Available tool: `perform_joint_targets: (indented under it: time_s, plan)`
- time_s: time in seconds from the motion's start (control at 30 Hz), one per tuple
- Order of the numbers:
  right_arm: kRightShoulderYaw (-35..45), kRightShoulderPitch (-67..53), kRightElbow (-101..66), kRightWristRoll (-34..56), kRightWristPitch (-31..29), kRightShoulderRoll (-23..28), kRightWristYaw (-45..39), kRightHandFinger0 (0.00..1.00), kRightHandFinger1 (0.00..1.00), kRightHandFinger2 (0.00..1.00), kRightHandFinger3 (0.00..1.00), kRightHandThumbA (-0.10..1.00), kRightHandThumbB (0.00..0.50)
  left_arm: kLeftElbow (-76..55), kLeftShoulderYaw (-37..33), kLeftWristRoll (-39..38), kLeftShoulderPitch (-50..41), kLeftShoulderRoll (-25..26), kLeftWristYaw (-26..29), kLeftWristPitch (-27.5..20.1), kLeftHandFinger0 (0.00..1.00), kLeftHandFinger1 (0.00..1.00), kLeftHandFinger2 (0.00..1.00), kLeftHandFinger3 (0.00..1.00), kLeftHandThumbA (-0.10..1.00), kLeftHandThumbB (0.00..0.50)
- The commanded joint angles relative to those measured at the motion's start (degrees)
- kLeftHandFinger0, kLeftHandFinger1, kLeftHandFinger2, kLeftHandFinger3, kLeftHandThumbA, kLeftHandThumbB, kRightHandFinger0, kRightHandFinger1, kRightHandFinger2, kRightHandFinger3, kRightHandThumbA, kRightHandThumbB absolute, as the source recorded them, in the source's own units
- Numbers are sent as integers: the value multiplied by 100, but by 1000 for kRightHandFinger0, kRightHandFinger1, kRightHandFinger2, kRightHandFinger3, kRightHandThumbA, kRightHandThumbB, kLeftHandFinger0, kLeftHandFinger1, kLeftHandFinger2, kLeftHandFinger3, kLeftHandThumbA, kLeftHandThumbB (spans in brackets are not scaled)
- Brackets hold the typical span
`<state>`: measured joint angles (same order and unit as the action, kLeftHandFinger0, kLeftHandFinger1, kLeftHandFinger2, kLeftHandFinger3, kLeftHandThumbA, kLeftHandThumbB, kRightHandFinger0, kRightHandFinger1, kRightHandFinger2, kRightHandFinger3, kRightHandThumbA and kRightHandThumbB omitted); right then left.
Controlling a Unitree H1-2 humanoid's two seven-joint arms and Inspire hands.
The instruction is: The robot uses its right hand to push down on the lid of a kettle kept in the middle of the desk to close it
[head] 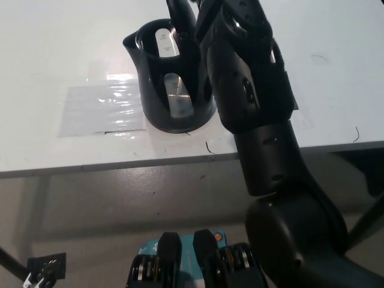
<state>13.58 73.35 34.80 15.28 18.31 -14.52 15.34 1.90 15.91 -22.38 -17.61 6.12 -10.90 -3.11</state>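
Observation:
A black kettle (pixel 171 81) stands on the white desk (pixel 60 54), its mouth open and the inside showing. Its lid (pixel 179 17) stands upright at the back of the rim. My black right arm (pixel 252 90) reaches from the bottom right, past the kettle's right side, to the picture's top. The right hand (pixel 209 8) is at the top edge just right of the lid, mostly cut off. My white left hand (pixel 37 278) rests low at the lower left corner, with only a sliver showing.
A clear plastic sheet (pixel 99 108) is taped flat on the desk under and left of the kettle. The desk's front edge (pixel 120 163) runs across the middle, with the floor below it. A small dark mat (pixel 48 264) lies on the floor at the lower left.

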Motion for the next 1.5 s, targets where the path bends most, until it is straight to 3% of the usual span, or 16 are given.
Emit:
perform_joint_targets:
  time_s: [0.0, 0.13, 0.37, 0.57, 0.63, 0.67, 0.8, 0.87, 0.9, 0.93, 1.03, 1.1, 1.17, 1.23, 1.33, 1.47]
  plan:
    - [46, 93, 124, 168, -469, -90, -134, 1000, 1000, 1000, 1000, 417, 0, -173, -46, -94, -79, 24, -124, -127, 1000, 1000, 898, 1000, 229, 184]
    - [20, 37, 245, 173, -608, -155, -159, 1000, 1000, 1000, 1000, 407, 4, -220, -56, -103, -115, 19, -130, -128, 1000, 1000, 908, 1000, 226, 170]
    - [2, 308, 1047, 148, -1017, -124, -244, 1000, 1000, 1000, 1000, 407, 0, -216, -86, -98, -49, 0, -99, -88, 1000, 1000, 891, 1000, 232, 193]
    - [425, 406, 1959, 619, -1461, -238, -489, 1000, 1000, 1000, 1000, 440, 0, -254, -102, -119, 25, 64, -143, -41, 1000, 1000, 886, 1000, 223, 175]
    - [460, 254, 2034, 622, -1537, -222, -587, 1000, 1000, 1000, 1000, 457, 0, -214, -169, -61, 52, 34, -124, 22, 1000, 1000, 892, 1000, 225, 177]
    - [478, 304, 2616, 639, -1709, -299, -769, 1000, 1000, 1000, 1000, 467, 0, -116, -118, -80, 95, 18, -49, 61, 1000, 1000, 893, 1000, 254, 204]
    - [210, 246, 3505, 308, -2059, -398, -903, 1000, 1000, 1000, 1000, 528, 1, -229, -286, 249, -67, 3, 0, -18, 1000, 1000, 858, 1000, 266, 222]
    - [62, 285, 3684, 170, -2193, -387, -914, 1000, 1000, 1000, 1000, 542, 17, -222, -337, 310, -72, 54, -32, -110, 1000, 1000, 875, 1000, 285, 231]
    - [-143, 340, 3824, -59, -2344, -425, -787, 1000, 1000, 1000, 1000, 533, 53, -244, -341, 299, -76, 79, -44, -106, 1000, 1000, 880, 1000, 294, 238]
    - [-258, 368, 3877, -180, -2418, -415, -731, 1000, 1000, 1000, 1000, 549, 39, -268, -334, 259, -61, 93, -47, -69, 1000, 1000, 884, 1000, 283, 227]
    - [-451, 413, 4010, -266, -2457, -373, -716, 1000, 1000, 1000, 1000, 592, 22, -321, -298, 133, -54, 90, -49, 0, 1000, 1000, 878, 1000, 242, 206]
    - [-539, 391, 4124, -286, -2453, -350, -681, 1000, 1000, 1000, 1000, 555, 12, -370, -289, 105, -60, 115, -77, -15, 1000, 1000, 872, 1000, 265, 238]
    - [-512, 335, 4174, -213, -2416, -340, -690, 1000, 1000, 1000, 1000, 543, 0, -420, -294, 104, -92, 144, -97, -10, 1000, 1000, 869, 1000, 270, 237]
    - [-503, 311, 4179, -197, -2430, -338, -673, 1000, 1000, 1000, 1000, 533, 0, -479, -295, 97, -105, 142, -56, 69, 1000, 1000, 858, 1000, 266, 241]
    - [-499, 315, 4235, -210, -2460, -332, -650, 1000, 1000, 1000, 1000, 503, 5, -494, -308, 108, -103, 140, -43, 84, 1000, 1000, 857, 1000, 235, 199]
    - [-695, 440, 4286, -430, -2430, -314, -519, 1000, 1000, 1000, 1000, 486, 7, -493, -312, 156, -76, 132, -18, 69, 1000, 1000, 862, 1000, 262, 213]
